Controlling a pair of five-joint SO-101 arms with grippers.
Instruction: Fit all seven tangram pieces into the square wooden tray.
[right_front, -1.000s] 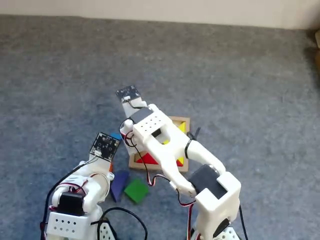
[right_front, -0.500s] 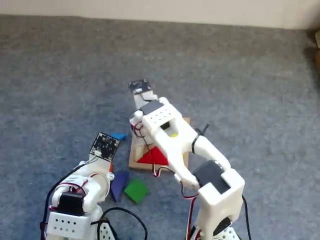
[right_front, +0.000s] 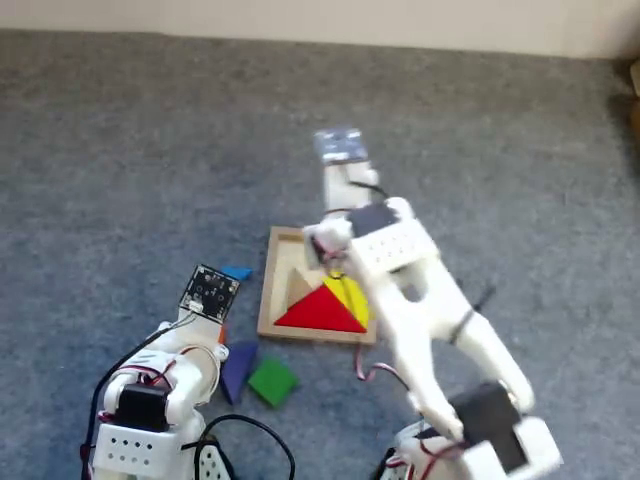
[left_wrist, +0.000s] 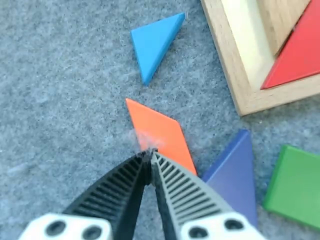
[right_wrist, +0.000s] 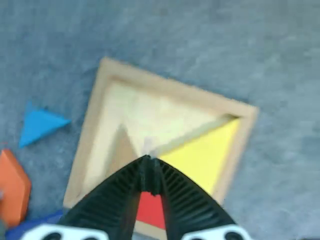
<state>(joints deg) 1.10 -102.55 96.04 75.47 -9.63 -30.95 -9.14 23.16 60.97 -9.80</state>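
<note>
The square wooden tray (right_front: 272, 318) lies mid-table, holding a red triangle (right_front: 320, 312), a yellow triangle (right_front: 352, 295) and a tan triangle (right_front: 298, 286). My right arm (right_front: 385, 245) hangs over the tray's far side. Its gripper (right_wrist: 149, 162) is shut and empty above the tray (right_wrist: 175, 87), where the yellow triangle (right_wrist: 205, 155) meets the red triangle (right_wrist: 150, 210). My left gripper (left_wrist: 150, 155) is shut with its tips at the edge of the orange parallelogram (left_wrist: 160, 135). Around it lie a light blue triangle (left_wrist: 154, 44), a dark blue triangle (left_wrist: 232, 175) and a green square (left_wrist: 295, 185).
Grey carpet covers the table. The loose pieces cluster left of and in front of the tray: light blue triangle (right_front: 238, 272), dark blue triangle (right_front: 237, 368), green square (right_front: 272, 382). The left arm (right_front: 205, 292) stands over them. Open carpet stretches behind and to the right.
The right arm has swung from the tray's left side toward the far right, uncovering the red and yellow triangles. The left arm has kept still.
</note>
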